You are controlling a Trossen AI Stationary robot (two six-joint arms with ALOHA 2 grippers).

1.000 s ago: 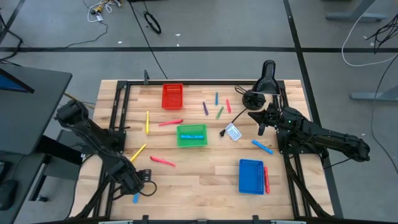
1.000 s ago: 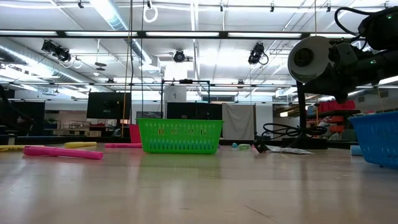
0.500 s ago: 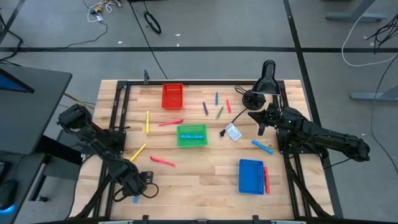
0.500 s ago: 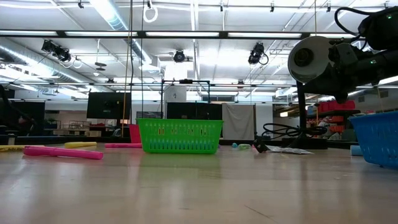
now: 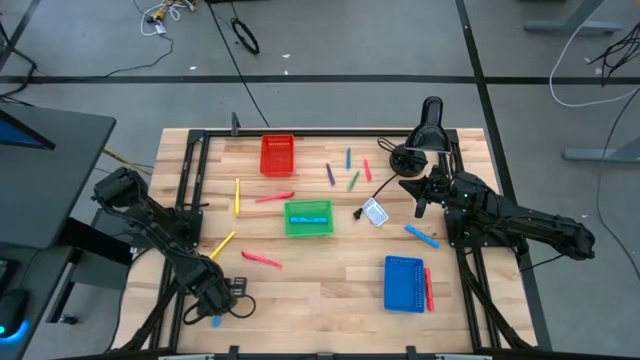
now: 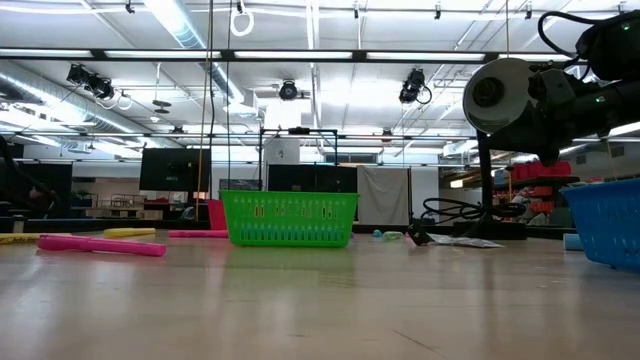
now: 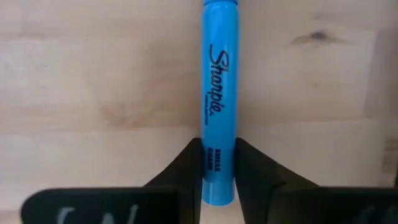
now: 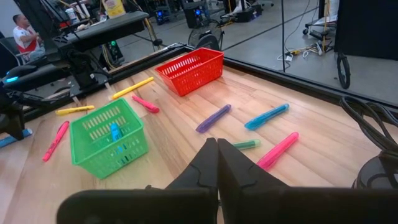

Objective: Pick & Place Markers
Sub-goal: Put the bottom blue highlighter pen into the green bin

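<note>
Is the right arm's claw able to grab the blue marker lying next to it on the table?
Probably yes. The blue marker lies flat on bare wood close by the right claw, with nothing on top of it or between them. The claw is shut, though, so it would have to open first.

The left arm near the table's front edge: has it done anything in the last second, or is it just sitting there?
It moved. The left gripper shifted slightly along the front edge and came down over the blue marker, then closed its fingers on it; the marker lies on the wooden table. The right gripper, shut, the trays and the other markers stayed put.
</note>
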